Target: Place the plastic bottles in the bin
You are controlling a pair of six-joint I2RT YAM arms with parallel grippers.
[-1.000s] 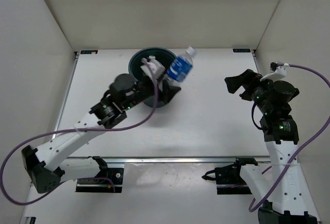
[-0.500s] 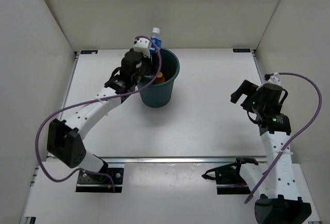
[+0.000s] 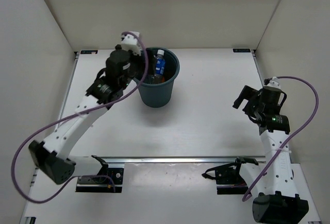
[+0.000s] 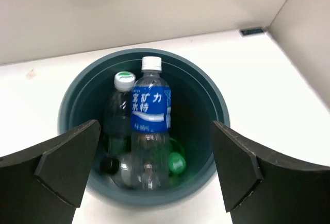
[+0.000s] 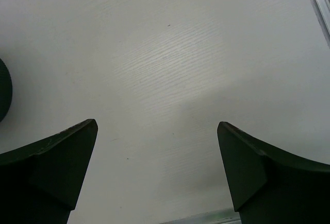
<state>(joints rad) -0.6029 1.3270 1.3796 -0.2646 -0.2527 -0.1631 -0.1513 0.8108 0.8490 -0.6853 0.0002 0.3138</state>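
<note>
Blue-label bottle (image 4: pixel 149 116) has dropped from the left fingers (image 4: pixel 64 165) into the bin (image 4: pixel 223 116); these and the right fingers (image 5: pixel 49 157) gape wide, empty, so task looks done.

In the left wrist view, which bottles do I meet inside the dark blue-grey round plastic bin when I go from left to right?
Clear plastic bottle with a white and green cap → clear plastic bottle with a blue label → green plastic bottle, mostly hidden, low in the bin.
</note>
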